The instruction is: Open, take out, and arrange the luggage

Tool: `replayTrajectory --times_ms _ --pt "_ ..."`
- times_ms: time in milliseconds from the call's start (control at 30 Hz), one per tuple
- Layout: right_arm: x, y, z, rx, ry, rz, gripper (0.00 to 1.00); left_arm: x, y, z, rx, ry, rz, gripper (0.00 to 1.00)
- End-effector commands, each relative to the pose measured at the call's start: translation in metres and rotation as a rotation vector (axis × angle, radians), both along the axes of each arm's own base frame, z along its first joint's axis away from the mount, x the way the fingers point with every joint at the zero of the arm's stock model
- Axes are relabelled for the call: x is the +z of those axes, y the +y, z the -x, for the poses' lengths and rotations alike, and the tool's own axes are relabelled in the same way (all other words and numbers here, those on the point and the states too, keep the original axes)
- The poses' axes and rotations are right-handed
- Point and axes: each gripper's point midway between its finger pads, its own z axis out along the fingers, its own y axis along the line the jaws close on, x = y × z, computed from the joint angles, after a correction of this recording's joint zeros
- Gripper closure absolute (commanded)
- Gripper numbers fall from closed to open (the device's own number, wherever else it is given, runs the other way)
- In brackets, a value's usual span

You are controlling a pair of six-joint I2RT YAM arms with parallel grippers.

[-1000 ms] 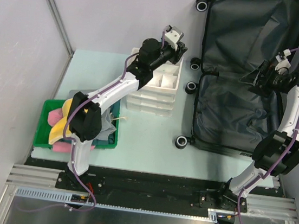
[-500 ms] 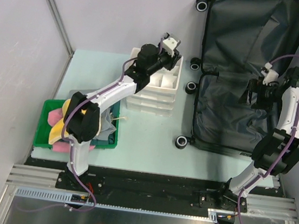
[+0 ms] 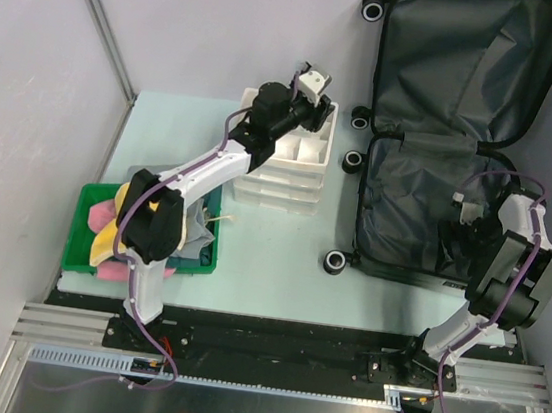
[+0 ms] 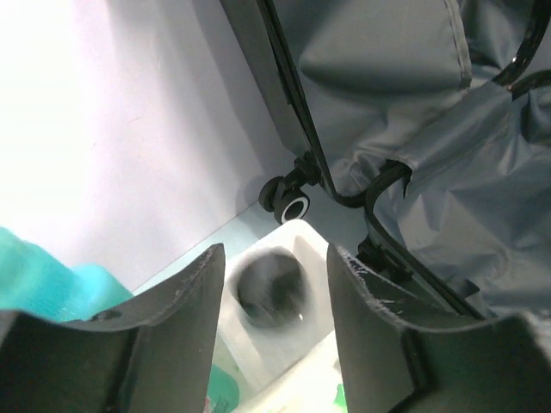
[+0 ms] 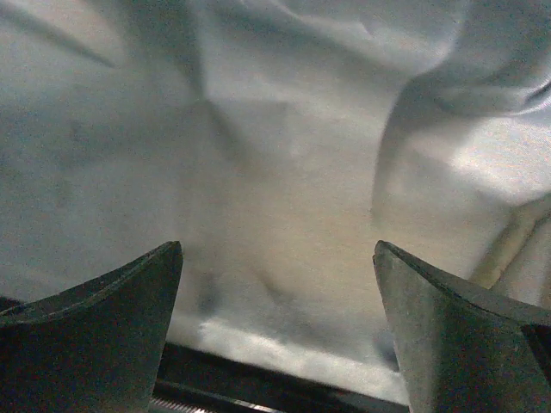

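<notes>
The luggage (image 3: 444, 66) lies open at the right, its lid leaning on the back wall and its lower half flat on the table, with dark grey lining (image 5: 284, 129) showing. My right gripper (image 3: 460, 224) hangs low inside the lower half, near its right side. It (image 5: 277, 249) is open over bare lining with nothing between the fingers. My left gripper (image 3: 318, 83) hovers over the far corner of the white drawer box (image 3: 285, 172). It (image 4: 275, 254) is open, and a blurred dark round thing (image 4: 269, 286) sits below it in a white compartment, clear of both fingers.
A green tray (image 3: 81, 233) with pink, yellow and grey items sits at the near left by the left arm's base. The luggage's black wheels (image 4: 288, 200) stick out toward the drawer box. Walls close in behind and on both sides.
My right arm swung down from the luggage's hinge area into the lower half. My left gripper shifted slightly over the drawer box and its jaws spread a little wider.
</notes>
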Motion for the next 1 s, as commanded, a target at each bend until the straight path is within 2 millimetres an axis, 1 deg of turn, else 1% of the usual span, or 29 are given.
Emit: replayTrajectory --times_ms 0,33,67,100,133,167,200,233,300,333,367,400,433,467,500,533,600,633,700,733,767,800,833,867,900,933,967 --pt "-0.011 -0.029 -0.006 0.011 -0.058 0.131 0.03 0.057 0.013 0.015 -0.002 -0.088 0.084 0.29" --pt "-0.014 -0.031 -0.008 0.008 -0.066 0.14 0.03 0.064 0.015 0.019 -0.005 -0.098 0.091 0.23" --pt "-0.019 -0.032 -0.008 0.0 -0.063 0.144 0.03 0.066 0.015 0.021 -0.013 -0.096 0.098 0.19" --pt "-0.023 -0.035 -0.013 -0.009 -0.079 0.153 0.03 0.069 0.014 0.025 -0.03 -0.097 0.102 0.12" --pt "-0.024 -0.035 -0.016 -0.017 -0.086 0.155 0.02 0.077 0.016 0.032 -0.04 -0.107 0.11 0.08" --pt "-0.027 -0.035 -0.019 -0.03 -0.087 0.152 0.03 0.081 0.016 0.036 -0.056 -0.11 0.116 0.04" --pt "-0.028 -0.036 -0.026 -0.033 -0.114 0.158 0.03 0.082 0.014 0.042 -0.082 -0.11 0.116 0.01" --pt "-0.029 -0.037 -0.029 -0.037 -0.123 0.161 0.03 0.097 0.017 0.052 -0.097 -0.133 0.127 0.0" --pt "-0.029 -0.037 -0.039 -0.051 -0.158 0.165 0.03 0.102 0.017 0.062 -0.128 -0.135 0.134 0.0" --pt "-0.028 -0.037 -0.042 -0.05 -0.171 0.165 0.03 0.116 0.021 0.072 -0.137 -0.155 0.148 0.0" --pt "-0.028 -0.037 -0.044 -0.055 -0.182 0.165 0.02 0.12 0.022 0.077 -0.147 -0.161 0.152 0.0" --pt "-0.024 -0.036 -0.05 -0.059 -0.214 0.163 0.02 0.12 0.024 0.083 -0.159 -0.159 0.151 0.0" --pt "-0.02 -0.034 -0.052 -0.057 -0.231 0.153 0.02 0.135 0.028 0.096 -0.179 -0.187 0.16 0.0" --pt "-0.016 -0.031 -0.054 -0.054 -0.25 0.144 0.02 0.138 0.03 0.102 -0.188 -0.193 0.16 0.0" --pt "-0.008 -0.027 -0.057 -0.054 -0.286 0.129 0.02 0.134 0.032 0.107 -0.191 -0.186 0.154 0.0" --pt "-0.003 -0.026 -0.059 -0.058 -0.306 0.122 0.01 0.147 0.039 0.117 -0.191 -0.199 0.171 0.0" --pt "0.009 -0.02 -0.067 -0.063 -0.368 0.096 0.0 0.141 0.045 0.126 -0.2 -0.153 0.17 0.0" --pt "0.021 -0.018 -0.071 -0.074 -0.417 0.093 0.0 0.147 0.053 0.134 -0.206 -0.138 0.188 0.0" --pt "0.04 -0.011 -0.084 -0.075 -0.512 0.065 0.0 0.139 0.06 0.141 -0.222 -0.066 0.201 0.0" --pt "0.054 -0.009 -0.088 -0.084 -0.564 0.06 0.0 0.144 0.072 0.145 -0.21 -0.053 0.22 0.0" --pt "0.064 -0.004 -0.093 -0.071 -0.608 0.054 0.0 0.137 0.077 0.147 -0.208 -0.015 0.211 0.0" --pt "0.072 0.004 -0.096 -0.057 -0.635 0.027 0.0 0.137 0.084 0.152 -0.202 -0.004 0.205 0.0" --pt "0.082 0.009 -0.098 -0.043 -0.664 0.023 0.0 0.131 0.095 0.149 -0.178 0.011 0.183 0.0" --pt "0.087 0.021 -0.1 -0.009 -0.675 0.004 0.0 0.118 0.1 0.151 -0.175 0.058 0.154 0.0" --pt "0.09 0.027 -0.101 0.01 -0.682 -0.001 0.0 0.109 0.106 0.157 -0.175 0.074 0.126 0.0" --pt "0.094 0.035 -0.101 0.034 -0.686 -0.007 0.0 0.101 0.112 0.157 -0.177 0.034 0.046 0.0" --pt "0.097 0.042 -0.1 0.052 -0.688 -0.009 0.0 0.084 0.115 0.162 -0.19 0.05 -0.021 0.0"
